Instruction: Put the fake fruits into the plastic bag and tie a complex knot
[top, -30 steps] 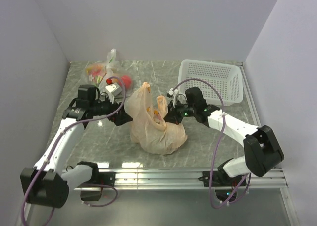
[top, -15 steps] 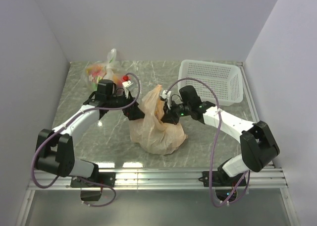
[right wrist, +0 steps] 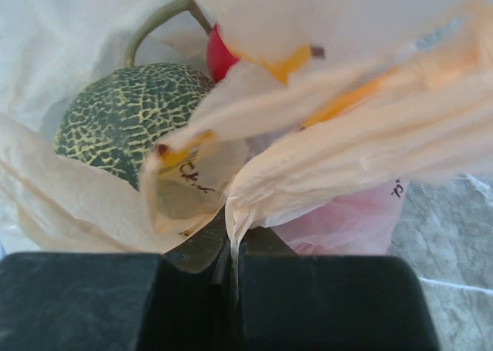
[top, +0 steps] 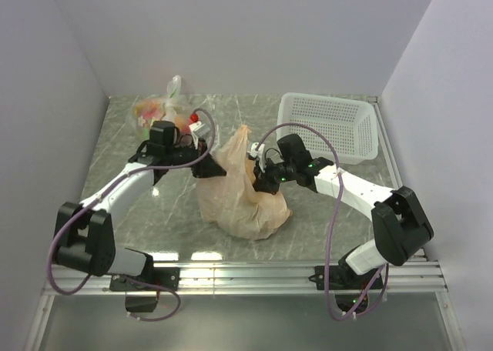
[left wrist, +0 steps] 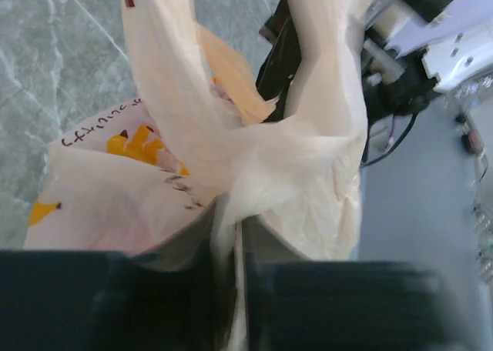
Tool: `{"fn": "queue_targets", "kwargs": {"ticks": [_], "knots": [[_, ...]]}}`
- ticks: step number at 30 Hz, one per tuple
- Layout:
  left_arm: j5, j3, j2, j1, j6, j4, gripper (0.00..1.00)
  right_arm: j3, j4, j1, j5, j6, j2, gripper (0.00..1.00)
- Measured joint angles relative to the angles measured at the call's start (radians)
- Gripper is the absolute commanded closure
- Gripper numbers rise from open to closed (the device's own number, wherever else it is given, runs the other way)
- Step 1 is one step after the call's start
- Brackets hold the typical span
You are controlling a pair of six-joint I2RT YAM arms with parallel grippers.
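Peach-orange crinkly translucent plastic bag [top: 245, 205] sits mid-table between both arms, a green netted melon [right wrist: 123, 116] and a red glossy ball [right wrist: 219, 55] showing in its mouth. The left gripper [top: 209, 166] pinches a twisted strip of its film, and the right gripper [top: 258, 178] is clamped on another fold. A white perforated plastic basket [top: 331, 128] stands rear right and a clear bag of mixed fruits [top: 154, 112] rear left, both apart from it on the grey marbled table [top: 154, 212].

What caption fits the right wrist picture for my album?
Right gripper pinches the peach bag, green melon showing inside.
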Motion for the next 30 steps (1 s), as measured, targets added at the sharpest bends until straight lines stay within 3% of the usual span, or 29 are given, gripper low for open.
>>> {"fn": "queue_targets", "kwargs": {"ticks": [2, 4, 5, 7, 11, 16, 24, 30], "knots": [[-0.013, 0.0, -0.047, 0.025, 0.005, -0.031, 0.48, 0.0, -0.001, 0.0, 0.007, -0.002, 0.0, 1.0], [-0.039, 0.001, -0.105, 0.053, -0.002, -0.071, 0.37, 0.0, -0.002, 0.0, 0.01, -0.003, 0.0, 1.0], [-0.057, 0.002, -0.139, 0.066, -0.005, -0.093, 0.19, 0.0, -0.002, 0.0, 0.012, -0.003, -0.002, 1.0], [-0.117, 0.002, -0.228, 0.078, -0.014, -0.13, 0.01, 0.0, -0.005, 0.0, 0.016, -0.001, -0.005, 1.0], [-0.267, 0.004, -0.407, 0.039, -0.066, -0.199, 0.01, 0.0, -0.008, 0.0, 0.027, 0.004, -0.011, 1.0], [-0.523, 0.01, -0.508, -0.138, -0.161, -0.241, 0.01, 0.0, -0.01, 0.0, 0.035, 0.011, -0.016, 1.0], [-0.932, 0.005, -0.373, -0.43, -0.221, -0.232, 0.01, 0.004, -0.022, 0.005, 0.032, 0.014, -0.02, 1.0], [-1.176, 0.006, -0.264, -0.452, -0.216, -0.228, 0.01, 0.004, -0.049, 0.017, -0.007, -0.055, -0.056, 1.0]]}}
